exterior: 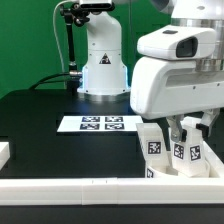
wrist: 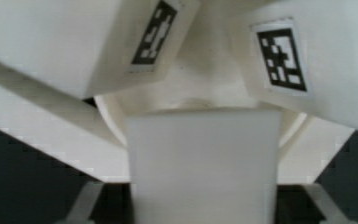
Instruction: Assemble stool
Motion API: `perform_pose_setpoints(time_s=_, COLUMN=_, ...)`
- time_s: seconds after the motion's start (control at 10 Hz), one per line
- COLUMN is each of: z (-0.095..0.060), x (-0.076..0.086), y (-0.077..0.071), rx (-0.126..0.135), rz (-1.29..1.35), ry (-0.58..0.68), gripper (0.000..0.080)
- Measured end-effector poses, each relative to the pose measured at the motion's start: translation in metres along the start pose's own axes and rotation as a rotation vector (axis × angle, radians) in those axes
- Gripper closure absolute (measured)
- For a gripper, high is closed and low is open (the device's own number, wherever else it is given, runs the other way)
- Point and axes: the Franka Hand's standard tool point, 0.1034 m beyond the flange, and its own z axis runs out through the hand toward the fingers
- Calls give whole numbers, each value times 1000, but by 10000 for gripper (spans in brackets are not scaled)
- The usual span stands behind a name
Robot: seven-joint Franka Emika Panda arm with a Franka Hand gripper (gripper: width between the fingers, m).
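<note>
In the exterior view the arm fills the upper right of the frame, its white wrist housing hanging over the lower right corner. Below it the gripper point(exterior: 186, 128) reaches down among the stool parts. Three white tagged pieces stand there close together: a leg point(exterior: 153, 146) on the exterior view's left, a leg point(exterior: 179, 151) in the middle under the fingers, and a third leg point(exterior: 197, 152) towards the right edge. The seat appears to lie under them.

The jaws stand partly closed, and the middle leg sits between them, so the gripper appears to clamp it; the contact itself is too small to see in this view.

The wrist view shows a broad white block point(wrist: 201, 155) filling the centre of the frame, with two tagged white surfaces behind it, one tag point(wrist: 155, 34) and another tag point(wrist: 284, 55).

The marker board point(exterior: 98, 124) lies flat on the black table point(exterior: 40, 120) at mid-frame, well apart from the legs. A white rail point(exterior: 80, 190) runs along the bottom edge of the exterior view. The arm's base point(exterior: 103, 70) stands at the upper centre.
</note>
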Motion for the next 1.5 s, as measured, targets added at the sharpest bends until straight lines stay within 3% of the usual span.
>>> perform_pose_setpoints(time_s=0.7, z=1, x=1, y=-3, rx=10, rz=774, ry=8, gripper=461)
perform_pose_setpoints(time_s=1.5, z=0, x=5, y=-9, rx=26, rz=1280, ry=18, gripper=461)
